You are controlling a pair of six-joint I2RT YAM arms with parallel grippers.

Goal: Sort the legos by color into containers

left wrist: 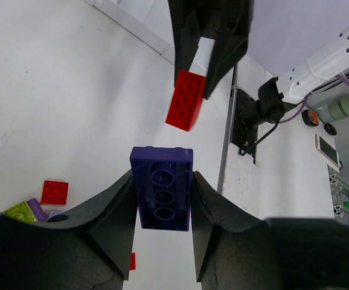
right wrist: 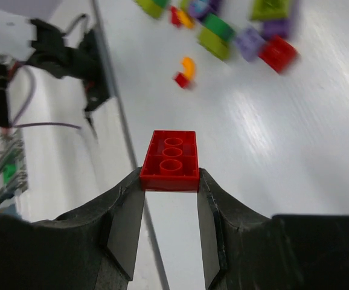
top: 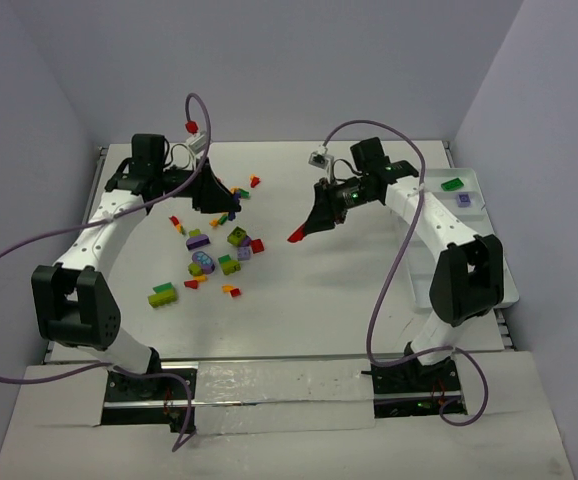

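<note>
My left gripper (top: 219,196) is shut on a dark purple brick (left wrist: 162,193), held above the table at the far edge of the lego pile (top: 209,255). My right gripper (top: 309,228) is shut on a red brick (right wrist: 170,160) and holds it in mid-table; the red brick also shows in the top view (top: 297,236) and in the left wrist view (left wrist: 185,99). The pile holds several red, orange, lime, green and purple bricks. The white divided tray (top: 497,250) lies along the right side, with a green brick (top: 452,184) and a purple brick (top: 464,200) in its far compartments.
Walls close the table at the back and on both sides. A clear plastic strip (top: 269,385) lies along the near edge between the arm bases. A red flat piece (left wrist: 55,192) and a lime brick (left wrist: 20,211) lie below my left gripper.
</note>
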